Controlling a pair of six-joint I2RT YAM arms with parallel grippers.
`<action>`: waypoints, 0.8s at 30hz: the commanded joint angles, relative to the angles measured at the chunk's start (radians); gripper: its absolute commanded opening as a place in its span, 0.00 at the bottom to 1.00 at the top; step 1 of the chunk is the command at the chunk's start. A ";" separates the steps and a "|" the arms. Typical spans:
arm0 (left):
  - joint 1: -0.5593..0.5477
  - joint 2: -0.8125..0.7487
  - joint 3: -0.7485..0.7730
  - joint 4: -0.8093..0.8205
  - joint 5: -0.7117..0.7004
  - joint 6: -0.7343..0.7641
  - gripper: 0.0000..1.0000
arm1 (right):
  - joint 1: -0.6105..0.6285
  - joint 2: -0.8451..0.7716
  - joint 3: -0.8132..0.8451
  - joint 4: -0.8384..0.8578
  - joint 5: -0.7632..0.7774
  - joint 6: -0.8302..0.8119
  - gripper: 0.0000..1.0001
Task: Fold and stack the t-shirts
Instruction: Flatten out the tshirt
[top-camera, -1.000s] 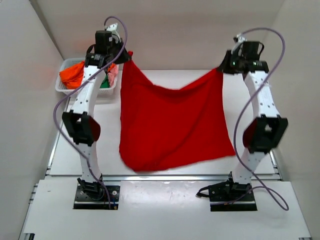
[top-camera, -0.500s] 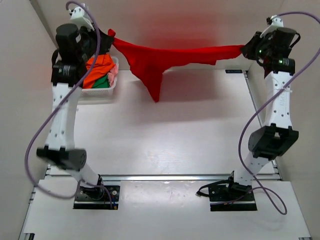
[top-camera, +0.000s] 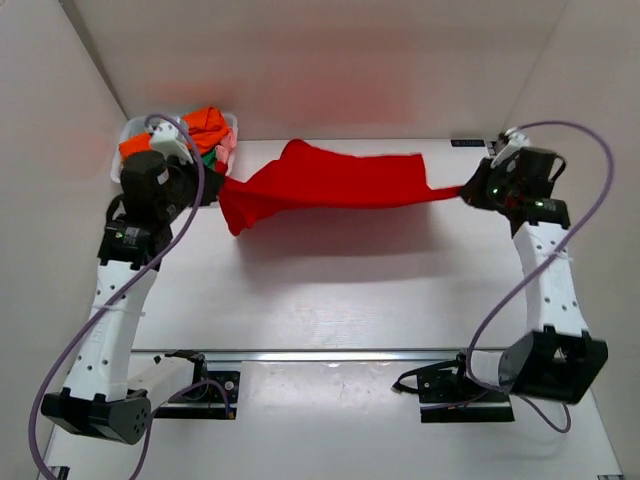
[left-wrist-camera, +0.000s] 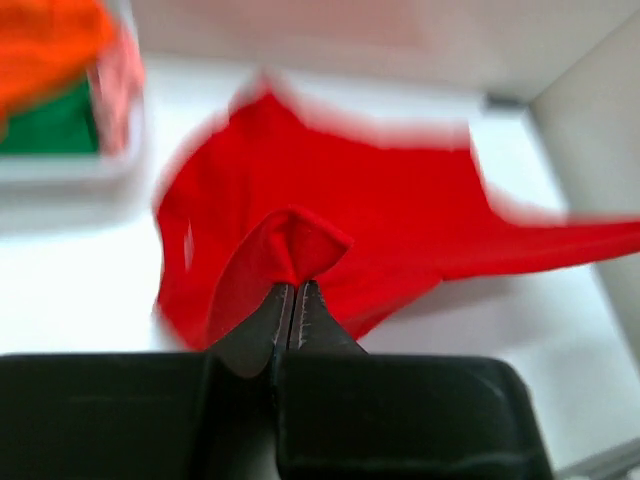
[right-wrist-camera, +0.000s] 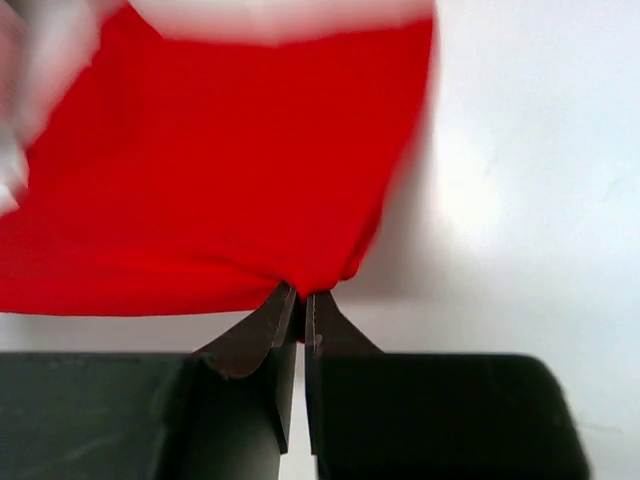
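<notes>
Over the far half of the white bench (top-camera: 330, 290), a bright red cloth t-shirt (top-camera: 330, 182) was stretched. Other cloth t-shirts (top-camera: 205, 125) were heaped in a white plastic mesh basket (top-camera: 127, 128) at the far left corner. The red ends were pinched in the closed left hand (left-wrist-camera: 292, 292) and right hand (right-wrist-camera: 297, 295).

t-shirt (top-camera: 330, 182) strung between left hand (top-camera: 217, 190) and right hand (top-camera: 463, 192) over table (top-camera: 350, 285), basket (top-camera: 126, 127) behind left hand
</notes>
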 joint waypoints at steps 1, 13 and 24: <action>0.010 -0.042 0.284 0.001 -0.042 0.035 0.00 | -0.032 -0.162 0.227 0.069 0.010 0.003 0.00; 0.003 0.218 0.527 -0.050 0.073 0.029 0.00 | -0.014 -0.005 0.409 0.089 -0.083 0.025 0.01; 0.026 0.816 0.948 -0.114 0.076 0.040 0.00 | 0.068 0.492 0.717 0.119 -0.004 -0.009 0.00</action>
